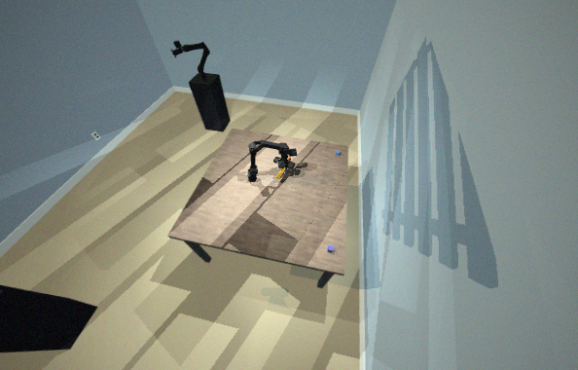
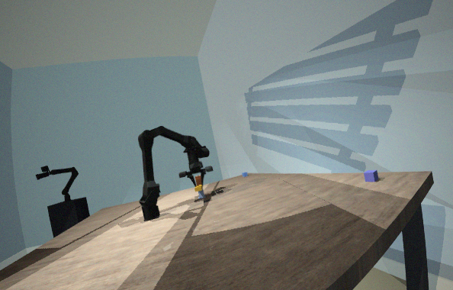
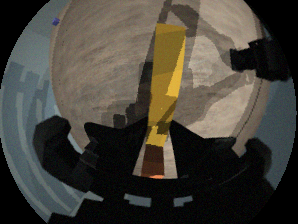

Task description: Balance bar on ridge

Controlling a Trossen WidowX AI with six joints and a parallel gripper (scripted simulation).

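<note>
Presently the hand (image 3: 154, 163) is clamped on the yellow bar (image 3: 166, 83), gripping near its orange end, so most of its length juts out beyond the fingers, low over the counter (image 2: 313, 214). The bar reads as rigid and light, probably smooth-sided. An end grip invites droop or twist; a mid-length hold would suit balancing better. The ridge (image 2: 200, 194), just beneath, is too small to make out.

The arm (image 2: 149, 164) is matte black all over, built of slim rounded links joined by chunkier cylindrical joints, rising from a squat block-like base (image 2: 149, 207). At the wrist a short black crossbar juts out to both sides. The gripper (image 2: 198, 182) has dark fingers with an orange-brown patch between them.
</note>
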